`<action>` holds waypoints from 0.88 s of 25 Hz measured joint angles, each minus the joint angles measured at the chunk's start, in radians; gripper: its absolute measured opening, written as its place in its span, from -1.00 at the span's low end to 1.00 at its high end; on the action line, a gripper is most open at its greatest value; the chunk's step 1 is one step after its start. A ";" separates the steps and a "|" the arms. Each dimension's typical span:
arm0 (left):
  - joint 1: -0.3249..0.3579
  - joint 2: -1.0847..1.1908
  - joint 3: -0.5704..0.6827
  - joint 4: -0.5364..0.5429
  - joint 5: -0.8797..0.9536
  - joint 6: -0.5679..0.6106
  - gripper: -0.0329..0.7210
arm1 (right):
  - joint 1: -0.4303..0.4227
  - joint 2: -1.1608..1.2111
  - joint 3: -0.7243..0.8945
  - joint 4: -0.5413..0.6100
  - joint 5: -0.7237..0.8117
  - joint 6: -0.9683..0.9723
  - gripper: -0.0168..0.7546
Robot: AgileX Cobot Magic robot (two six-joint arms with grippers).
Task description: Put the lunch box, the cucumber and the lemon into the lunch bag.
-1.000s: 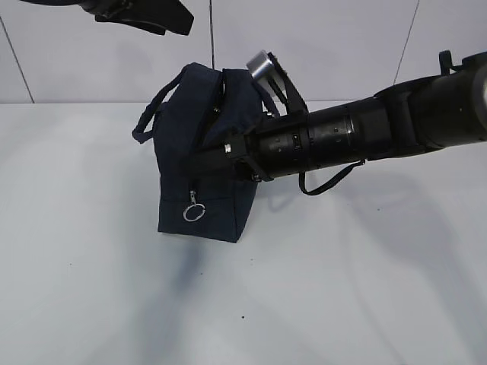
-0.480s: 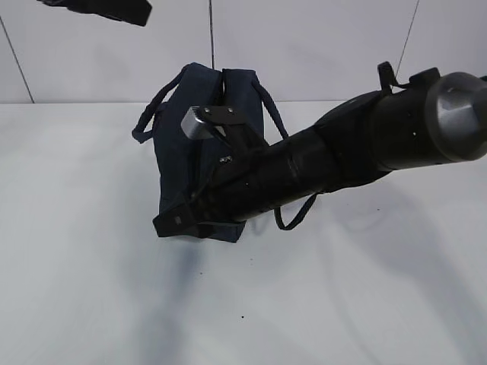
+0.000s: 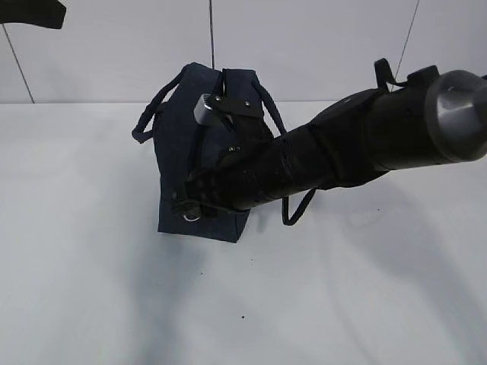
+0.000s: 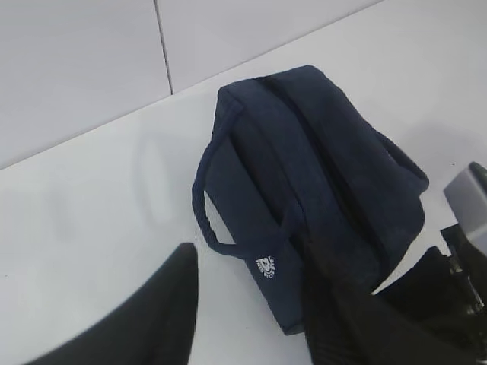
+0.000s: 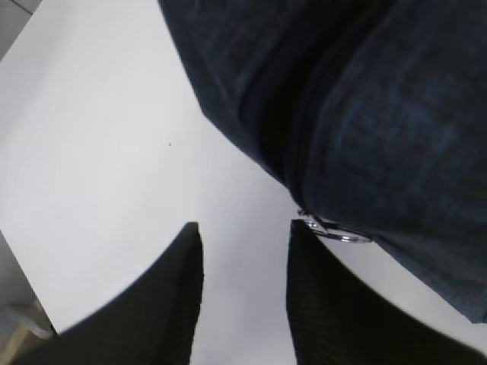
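Observation:
The navy lunch bag [image 3: 183, 144] stands upright on the white table, handles up. My right gripper [image 3: 187, 204] has reached across to the bag's low front end. In the right wrist view it [image 5: 243, 239] is open with only table between the fingers. The silver ring pull [image 5: 338, 234] lies just beside the tip of its right finger [image 5: 319, 296]. My left gripper [image 4: 247, 304] is open and high above the table, looking down on the lunch bag [image 4: 319, 160] and its white logo [image 4: 266, 267]. The lunch box, the cucumber and the lemon are out of view.
The white table [image 3: 91, 289] spreads around the bag, with a panelled wall [image 3: 319, 46] behind it. My right arm [image 3: 365, 144] stretches across the right half of the exterior view. Only a tip of the left gripper [image 3: 30, 11] shows at the top left corner.
My right gripper swung from the bag's upper side down to its low front end by the ring pull, its jaws narrowing. The left gripper drifted left along the top edge.

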 joint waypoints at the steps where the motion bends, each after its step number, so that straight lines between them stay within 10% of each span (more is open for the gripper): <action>1: 0.000 -0.005 0.007 0.005 -0.002 0.000 -0.11 | 0.002 -0.002 0.000 0.000 -0.009 0.017 -0.24; 22: 0.000 -0.036 0.011 -0.001 -0.003 0.000 -0.11 | 0.004 -0.003 -0.022 -0.098 -0.024 0.313 0.22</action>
